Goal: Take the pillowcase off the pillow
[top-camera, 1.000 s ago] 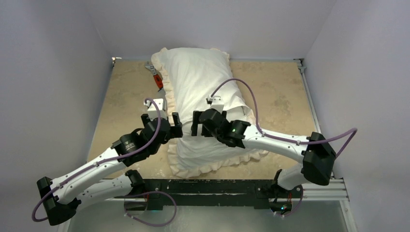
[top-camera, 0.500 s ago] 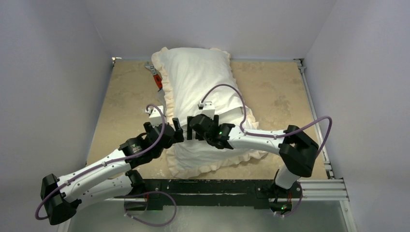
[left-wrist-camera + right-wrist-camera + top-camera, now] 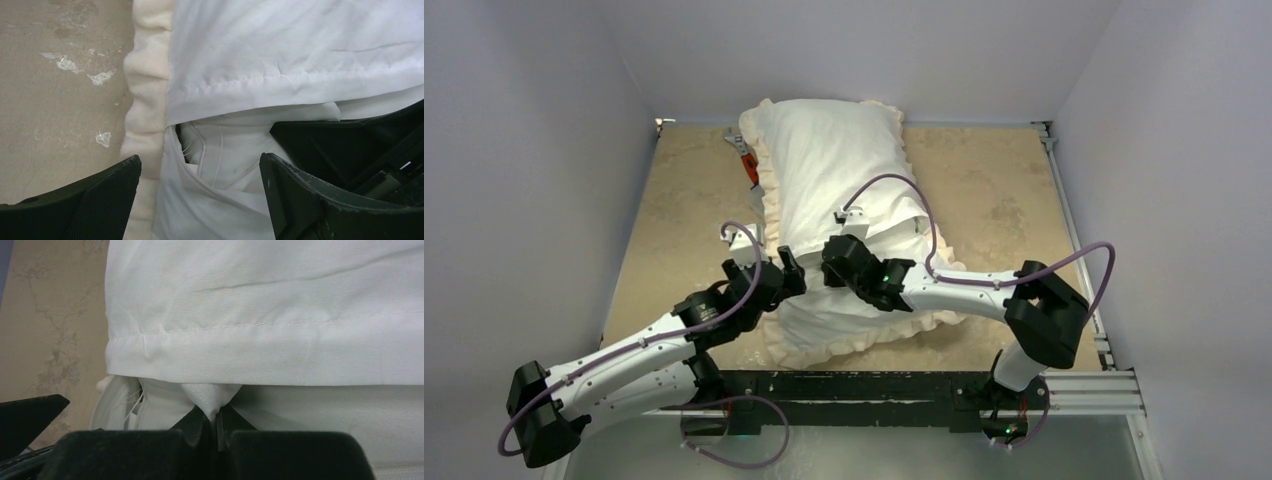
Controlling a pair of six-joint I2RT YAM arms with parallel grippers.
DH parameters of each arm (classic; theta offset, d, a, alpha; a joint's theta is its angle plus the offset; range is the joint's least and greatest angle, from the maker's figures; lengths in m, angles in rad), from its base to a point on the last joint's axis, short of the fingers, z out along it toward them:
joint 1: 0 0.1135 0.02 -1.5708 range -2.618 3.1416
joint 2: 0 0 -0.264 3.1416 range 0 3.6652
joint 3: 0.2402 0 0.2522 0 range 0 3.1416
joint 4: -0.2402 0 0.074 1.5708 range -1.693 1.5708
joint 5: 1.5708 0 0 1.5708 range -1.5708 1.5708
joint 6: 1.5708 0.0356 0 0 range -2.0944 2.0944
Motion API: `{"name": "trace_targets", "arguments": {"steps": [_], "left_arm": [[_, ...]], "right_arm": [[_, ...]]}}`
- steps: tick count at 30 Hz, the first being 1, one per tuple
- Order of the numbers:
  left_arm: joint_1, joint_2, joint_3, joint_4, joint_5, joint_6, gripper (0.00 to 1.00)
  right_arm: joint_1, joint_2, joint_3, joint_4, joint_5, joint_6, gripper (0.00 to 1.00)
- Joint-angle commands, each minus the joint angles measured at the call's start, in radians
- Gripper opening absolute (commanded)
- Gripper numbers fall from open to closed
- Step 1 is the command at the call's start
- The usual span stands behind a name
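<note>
Right gripper (image 3: 216, 415) is clamped tight, jaws together, pinching a small fold of the pillow (image 3: 210, 396) where it pokes out under the hemmed flap of the pillowcase (image 3: 260, 300). Left gripper (image 3: 200, 197) is wide open and holds nothing: one finger is over the cream frill (image 3: 145, 100), the other over white cloth, right next to the right gripper's black body, which crowds that side of the opening. Can't tell if the left fingers touch the cloth. Count: one pillow, almost all inside one pillowcase, white side up, lying lengthwise down the middle of the table (image 3: 674, 200), from far edge to near edge. Two arms meet over its near half. One orange-handled tool (image 3: 744, 158) lies against the frill at far left. The right arm's purple cable (image 3: 894, 183) arches over the pillowcase.
</note>
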Motion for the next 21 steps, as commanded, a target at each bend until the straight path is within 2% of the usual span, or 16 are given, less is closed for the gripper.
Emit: {"name": "trace_targets", "arguments": {"steps": [1, 7, 17, 18, 21], "left_arm": [[0.003, -0.007, -0.038, 0.081, -0.007, -0.061, 0.87], [0.002, 0.053, -0.058, 0.131, 0.067, -0.048, 0.65], [-0.057, 0.023, -0.131, 0.097, 0.189, -0.084, 0.03], [-0.058, 0.021, -0.134, 0.096, 0.197, -0.082, 0.0], [-0.06, 0.035, -0.128, 0.093, 0.212, -0.068, 0.0]], "right_arm": [[0.011, -0.003, -0.011, 0.124, -0.084, 0.017, 0.0], [0.012, -0.009, -0.024, 0.16, -0.105, 0.038, 0.0], [-0.051, -0.091, 0.03, 0.191, -0.064, 0.052, 0.0], [-0.064, -0.098, 0.04, 0.196, -0.067, 0.048, 0.0], [-0.122, -0.129, 0.047, 0.242, -0.117, 0.016, 0.0]]}}
